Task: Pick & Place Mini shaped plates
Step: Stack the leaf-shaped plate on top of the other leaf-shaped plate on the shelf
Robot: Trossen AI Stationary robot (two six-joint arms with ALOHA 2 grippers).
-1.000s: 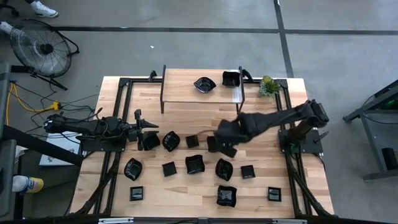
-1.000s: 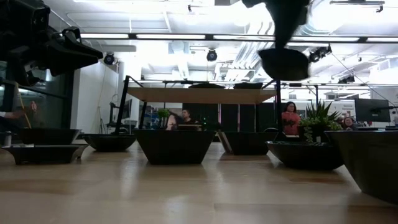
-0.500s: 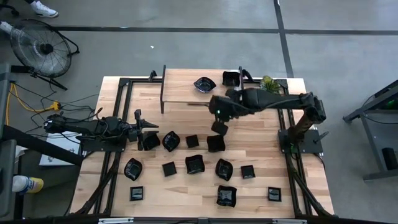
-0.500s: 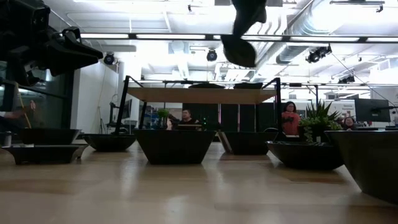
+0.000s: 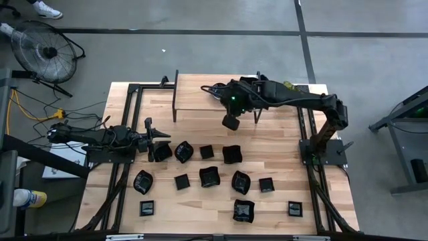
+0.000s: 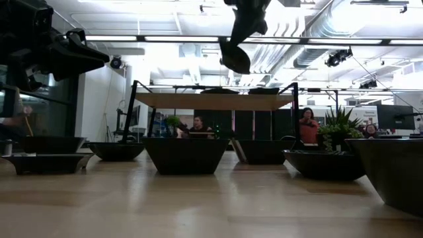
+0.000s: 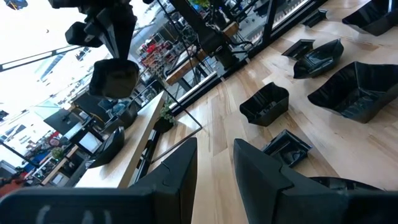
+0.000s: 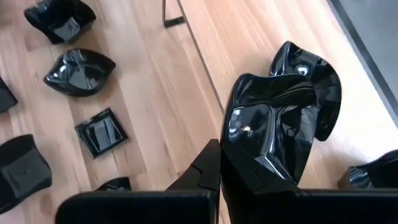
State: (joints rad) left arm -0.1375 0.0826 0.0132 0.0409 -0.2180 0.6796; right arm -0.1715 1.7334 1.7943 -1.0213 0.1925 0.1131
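Observation:
My right gripper (image 5: 232,114) hovers over the near edge of the raised wooden shelf (image 5: 194,100), shut on a small glossy black dish (image 5: 231,122), which the low view shows high above the table (image 6: 234,58). Two black dishes rest on the shelf, a wavy one (image 8: 311,74) and one farther right (image 5: 249,84). Several more mini plates (image 5: 208,177) sit base-down in rows on the table. My left gripper (image 5: 155,139) waits open at the table's left, just above a dish (image 5: 160,152). My right gripper holds the dish by its wall (image 8: 233,177) at one side. Both fingers show, closed on the wall. The fingers come from above, slanting down. The dish hangs tilted below them, lifted clear of table and shelf.
A small green plant (image 5: 287,90) stands at the shelf's right end. Black frame rails (image 5: 127,134) run along the table's left and right sides. Bare wood lies between the shelf and the plate rows (image 5: 200,127). People show in the room beyond the table (image 6: 307,125).
My right gripper has carried the dish from above the plate rows at the table's middle toward the far edge and a little left, rising as it went. It now hangs by the shelf. The left arm has kept still.

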